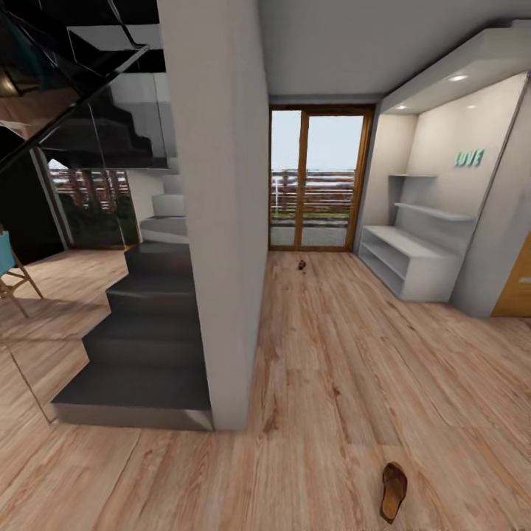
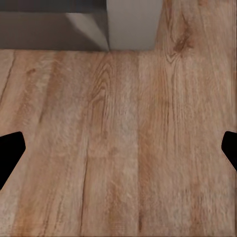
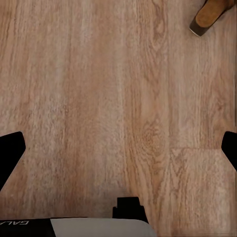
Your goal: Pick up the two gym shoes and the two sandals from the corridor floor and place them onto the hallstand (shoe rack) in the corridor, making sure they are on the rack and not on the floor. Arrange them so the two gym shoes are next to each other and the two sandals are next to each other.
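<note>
Nothing has been placed yet: the shoe rack (image 1: pixel 413 262) is seen bare, one sandal (image 1: pixel 393 492) lies on the near floor (image 1: pixel 332 383), and a small dark item (image 1: pixel 301 265) by the door cannot be identified. Both end effectors (image 2: pixel 118 153) (image 3: pixel 118 153) are held apart, empty.

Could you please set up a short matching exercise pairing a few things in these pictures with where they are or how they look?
Things:
1. sandal
2. hallstand
3. staircase
4. LOVE sign

Descriptions:
A. dark grey steps, left of the pillar
B. teal letters on the wall
C. brown, alone on the near floor
D. pale unit with open shelves, at right

Pairs: 1-C, 2-D, 3-A, 4-B
</note>
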You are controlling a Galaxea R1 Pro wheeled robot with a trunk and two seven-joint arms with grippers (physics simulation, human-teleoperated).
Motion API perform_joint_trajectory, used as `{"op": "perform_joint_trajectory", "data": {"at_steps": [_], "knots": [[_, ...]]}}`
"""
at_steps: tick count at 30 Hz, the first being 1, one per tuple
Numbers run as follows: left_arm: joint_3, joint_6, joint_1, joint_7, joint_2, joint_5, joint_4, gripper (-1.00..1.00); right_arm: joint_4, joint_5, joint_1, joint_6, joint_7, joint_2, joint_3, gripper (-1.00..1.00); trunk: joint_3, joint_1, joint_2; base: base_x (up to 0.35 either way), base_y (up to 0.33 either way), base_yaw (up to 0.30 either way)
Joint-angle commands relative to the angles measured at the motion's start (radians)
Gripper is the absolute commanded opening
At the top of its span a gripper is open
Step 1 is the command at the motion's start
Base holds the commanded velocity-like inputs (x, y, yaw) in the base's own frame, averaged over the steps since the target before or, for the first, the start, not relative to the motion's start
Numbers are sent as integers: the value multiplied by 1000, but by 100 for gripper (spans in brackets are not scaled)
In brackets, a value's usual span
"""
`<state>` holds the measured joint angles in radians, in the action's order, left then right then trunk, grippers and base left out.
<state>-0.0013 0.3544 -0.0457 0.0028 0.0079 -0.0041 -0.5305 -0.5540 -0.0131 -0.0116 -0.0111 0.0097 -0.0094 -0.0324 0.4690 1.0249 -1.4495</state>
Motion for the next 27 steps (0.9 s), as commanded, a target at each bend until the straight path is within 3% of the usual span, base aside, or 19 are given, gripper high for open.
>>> {"op": "perform_joint_trajectory", "data": {"at_steps": [1,13,27], "knots": [[0,3,0,0,0,-1,0,100,0,-2,-1,-1,1,0,-1,100,1,0,0,163,0,-258],[0,3,0,0,0,-1,0,100,0,-2,-1,-1,1,0,-1,100,1,0,0,308,0,-254],[0,3,0,0,0,1,1,100,0,-2,-1,-1,1,0,-1,100,1,0,0,347,0,-132]]}}
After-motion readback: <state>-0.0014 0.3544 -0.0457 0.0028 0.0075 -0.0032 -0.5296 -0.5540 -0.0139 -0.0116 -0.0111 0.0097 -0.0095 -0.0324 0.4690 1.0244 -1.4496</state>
